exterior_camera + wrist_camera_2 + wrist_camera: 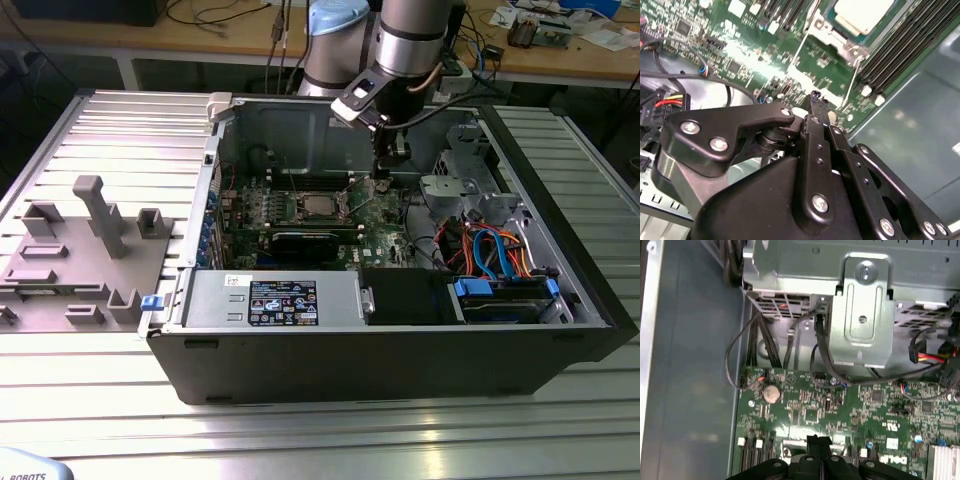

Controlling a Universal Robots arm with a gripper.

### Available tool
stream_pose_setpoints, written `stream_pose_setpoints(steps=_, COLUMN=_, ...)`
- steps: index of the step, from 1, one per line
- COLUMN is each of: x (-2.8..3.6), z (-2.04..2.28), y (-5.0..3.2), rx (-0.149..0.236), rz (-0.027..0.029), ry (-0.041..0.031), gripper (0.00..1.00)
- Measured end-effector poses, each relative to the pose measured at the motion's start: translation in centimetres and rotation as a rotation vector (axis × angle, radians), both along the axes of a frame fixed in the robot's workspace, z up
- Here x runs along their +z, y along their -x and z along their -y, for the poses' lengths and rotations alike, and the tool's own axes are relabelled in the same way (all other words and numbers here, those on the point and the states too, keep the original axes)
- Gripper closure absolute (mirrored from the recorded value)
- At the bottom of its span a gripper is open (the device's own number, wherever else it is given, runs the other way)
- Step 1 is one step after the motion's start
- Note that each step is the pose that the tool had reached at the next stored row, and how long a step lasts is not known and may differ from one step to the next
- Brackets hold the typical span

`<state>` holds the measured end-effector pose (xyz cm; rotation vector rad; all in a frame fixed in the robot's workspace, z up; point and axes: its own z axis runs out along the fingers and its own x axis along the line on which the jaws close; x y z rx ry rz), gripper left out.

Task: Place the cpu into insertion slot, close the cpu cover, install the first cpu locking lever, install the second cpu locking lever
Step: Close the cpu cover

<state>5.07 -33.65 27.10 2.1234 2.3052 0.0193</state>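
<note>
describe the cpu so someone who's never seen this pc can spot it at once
Inside the open black computer case, find the green motherboard on its floor. Near the board's middle, to the exterior view's left of the gripper, sits the cpu: a flat pale silver square ringed by the silvery cpu cover, unlike the long dark slots beside it.

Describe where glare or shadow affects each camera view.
Exterior view: glare streaks on the ribbed table; the case interior sits shaded. Second wrist view: the cpu and motherboard patches glare white. First wrist view: soft sheen on the metal bracket.
</note>
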Motion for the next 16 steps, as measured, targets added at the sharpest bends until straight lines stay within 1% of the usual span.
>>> stream_pose_setpoints(steps=4, x=-0.74, z=0.0, y=-1.33, rx=-0.003, rz=-0.0066, ry=0.0001, gripper=0.89)
stream_pose_setpoints(steps=5, x=-1.06, z=0.0, y=-1.83, rx=-0.004, rz=-0.01, ry=0.0, gripper=0.89)
stream_pose_setpoints(steps=6, x=-1.27, z=0.0, y=-1.96, rx=-0.004, rz=-0.0124, ry=-0.0001, gripper=0.89)
stream_pose_setpoints(steps=9, x=-1.85, z=0.0, y=-1.94, rx=-0.004, rz=-0.0147, ry=-0.0005, gripper=0.89)
stream_pose_setpoints(steps=11, x=-1.96, z=-0.02, y=-1.79, rx=-0.004, rz=-0.0147, ry=-0.0005, gripper=0.89)
stream_pose_setpoints(steps=14, x=-1.99, z=-0.02, y=-1.1, rx=-0.004, rz=-0.0148, ry=-0.0007, gripper=0.89)
stream_pose_setpoints(steps=16, x=-1.99, z=-0.02, y=-0.83, rx=-0.004, rz=-0.0147, ry=-0.0006, gripper=0.89)
